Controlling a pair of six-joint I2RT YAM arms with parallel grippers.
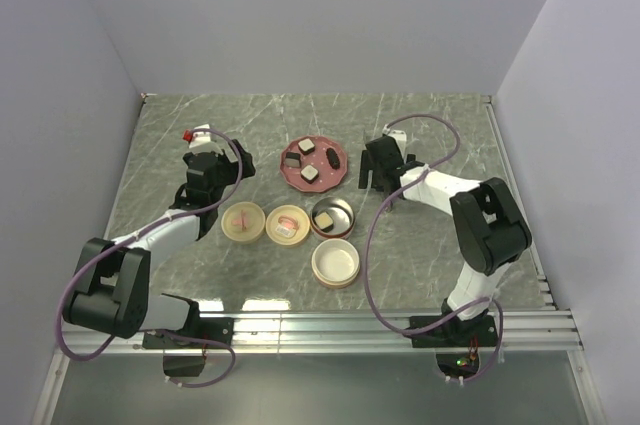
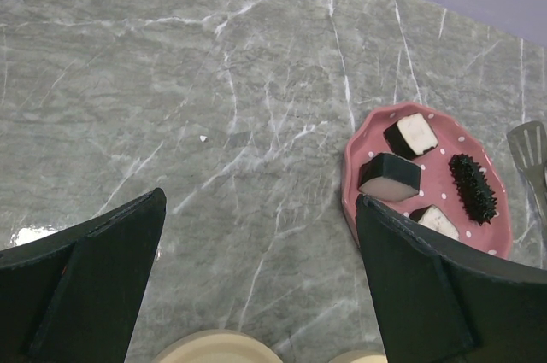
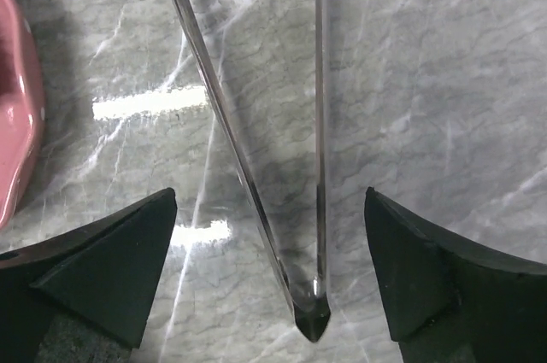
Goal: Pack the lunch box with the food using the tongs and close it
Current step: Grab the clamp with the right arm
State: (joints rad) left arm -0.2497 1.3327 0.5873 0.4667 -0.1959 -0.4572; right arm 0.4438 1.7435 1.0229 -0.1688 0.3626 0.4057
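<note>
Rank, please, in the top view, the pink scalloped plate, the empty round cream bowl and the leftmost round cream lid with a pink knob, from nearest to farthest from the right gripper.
From the right gripper:
1. pink scalloped plate, just to its left.
2. empty round cream bowl, towards the arm bases, slightly left.
3. leftmost round cream lid, far left, at the row's end.

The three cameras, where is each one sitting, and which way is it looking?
Top external: up high behind the arms, looking down at the table; the left arm and right arm both show, with their bases at the bottom.
Left wrist: on the left arm's wrist, looking down at the marble; its two open dark jaws fill the bottom corners.
Right wrist: on the right arm's wrist, looking down at the tongs lying between its open jaws.
Shared: the pink plate appears in all three views.
</note>
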